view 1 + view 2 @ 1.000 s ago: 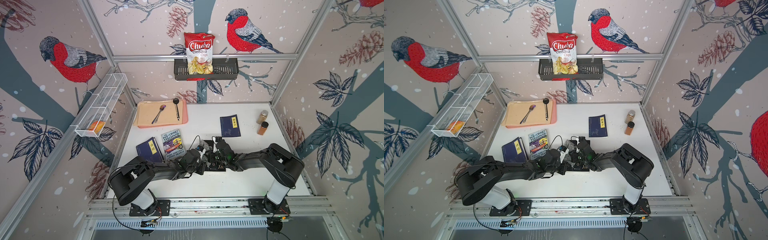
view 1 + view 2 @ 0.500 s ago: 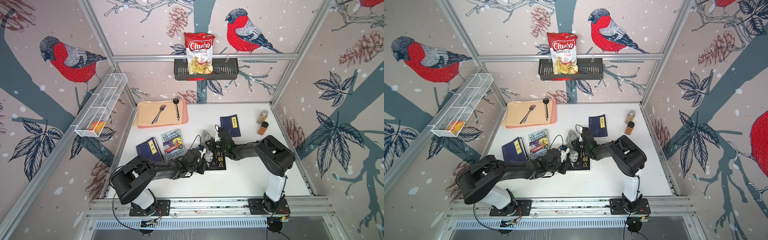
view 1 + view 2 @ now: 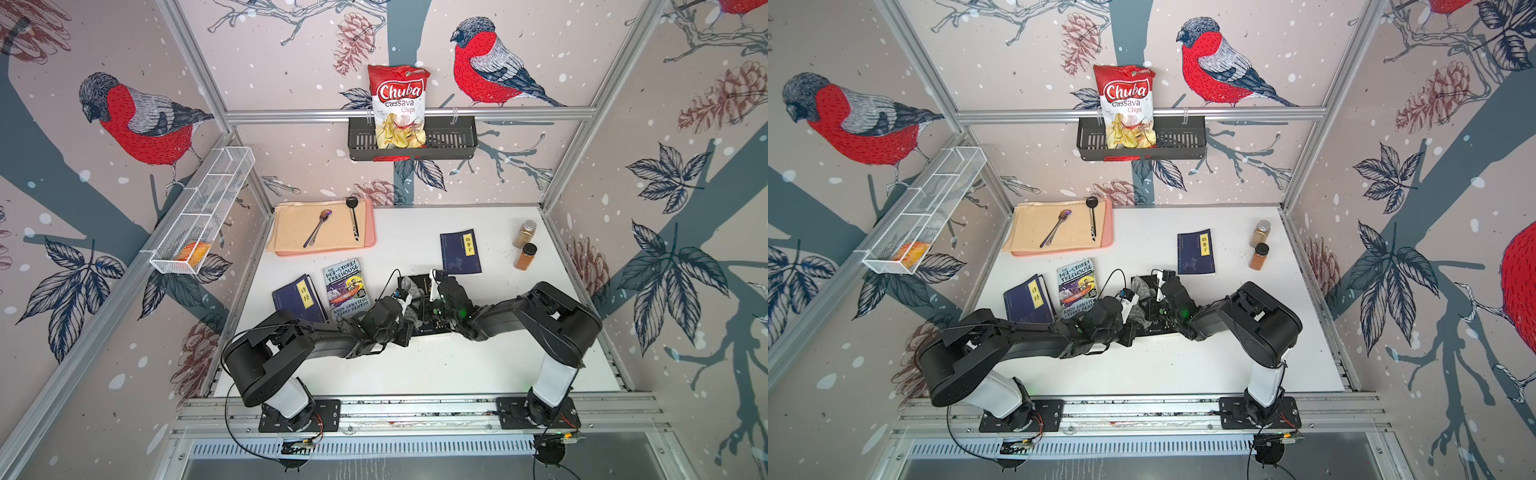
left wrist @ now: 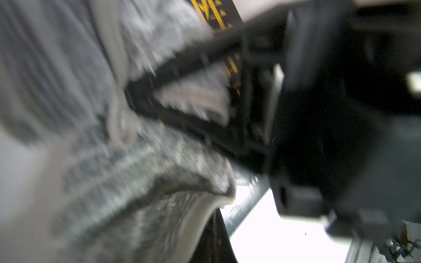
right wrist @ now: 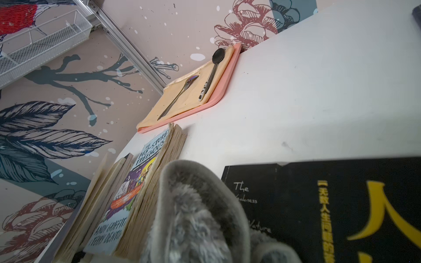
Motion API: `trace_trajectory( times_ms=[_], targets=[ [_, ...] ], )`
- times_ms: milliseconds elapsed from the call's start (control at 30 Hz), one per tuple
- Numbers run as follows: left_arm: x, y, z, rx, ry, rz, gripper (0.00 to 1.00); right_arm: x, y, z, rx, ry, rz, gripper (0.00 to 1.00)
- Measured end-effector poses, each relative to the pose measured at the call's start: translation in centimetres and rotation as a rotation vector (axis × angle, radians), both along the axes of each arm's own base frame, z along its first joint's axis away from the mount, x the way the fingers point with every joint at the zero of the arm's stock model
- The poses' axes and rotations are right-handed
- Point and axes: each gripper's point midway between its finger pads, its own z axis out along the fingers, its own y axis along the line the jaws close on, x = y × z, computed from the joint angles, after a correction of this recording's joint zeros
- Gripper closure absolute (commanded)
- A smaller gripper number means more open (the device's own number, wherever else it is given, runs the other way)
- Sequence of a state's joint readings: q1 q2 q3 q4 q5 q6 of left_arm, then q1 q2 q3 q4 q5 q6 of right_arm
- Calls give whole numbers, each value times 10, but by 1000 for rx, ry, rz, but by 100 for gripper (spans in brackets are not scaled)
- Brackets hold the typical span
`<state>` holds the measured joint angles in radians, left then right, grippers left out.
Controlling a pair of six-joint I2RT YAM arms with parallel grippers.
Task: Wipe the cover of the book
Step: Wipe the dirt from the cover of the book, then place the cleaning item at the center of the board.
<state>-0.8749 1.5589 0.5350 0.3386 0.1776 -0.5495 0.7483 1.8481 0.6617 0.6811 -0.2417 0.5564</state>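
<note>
Black book (image 5: 296, 200) lies flat on the table (image 3: 415, 374), mid-width, nearer the front edge. Your right gripper is clamped on the grey cloth (image 5: 193, 227), which is on the cover. Your left gripper is closed at the book's left side.

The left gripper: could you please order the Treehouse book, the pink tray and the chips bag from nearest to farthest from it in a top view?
1. Treehouse book: nearest, just to the left of the left gripper.
2. Pink tray: farther back, at the rear left corner.
3. Chips bag: farthest, up in the black basket on the back wall.
</note>
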Motion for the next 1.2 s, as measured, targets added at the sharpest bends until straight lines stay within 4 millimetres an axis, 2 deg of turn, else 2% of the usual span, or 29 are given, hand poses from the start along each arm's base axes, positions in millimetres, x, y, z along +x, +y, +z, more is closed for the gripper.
trace_trajectory(
  times_ms=[100, 200, 333, 433, 533, 633, 700, 733, 800, 867, 967, 1033, 1133, 1200],
  targets=[
    [-4, 1, -1, 2, 14, -10, 100, 39, -2, 4, 1, -7, -55, 100],
    [-10, 8, -11, 43, 45, -9, 100, 56, -7, 5, -12, 2, -83, 100],
    [-9, 8, -12, 42, 43, -7, 100, 51, -19, 14, -46, 10, -93, 99],
    [-8, 6, -11, 37, 41, -9, 100, 40, -29, 36, -41, -10, -96, 95],
    [-8, 5, -10, 41, 43, -9, 100, 30, -43, 67, -15, -63, -107, 85],
    [-9, 7, -9, 56, 52, -7, 100, 25, -65, 92, -25, -123, -166, 77],
    [-7, 5, -2, 55, 44, -12, 100, 30, -87, 95, -67, -149, -249, 77],
    [-5, 3, 3, 51, 37, -15, 100, 34, -99, 91, -97, -146, -292, 77],
    [1, -4, 14, 40, 12, -26, 100, 43, -135, 71, -190, -107, -405, 76],
    [8, -11, 27, 29, -9, -33, 100, 45, -165, 52, -265, -66, -487, 74],
    [19, -25, 47, 10, -48, -47, 74, 34, -190, 31, -324, -13, -534, 63],
    [27, -34, 57, 2, -71, -57, 61, 30, -200, 25, -345, 5, -558, 57],
    [42, -50, 66, 2, -96, -65, 51, 31, -214, 28, -361, -8, -608, 46],
    [54, -60, 64, 28, -103, -63, 45, 30, -222, 30, -369, -16, -635, 39]
  ],
)
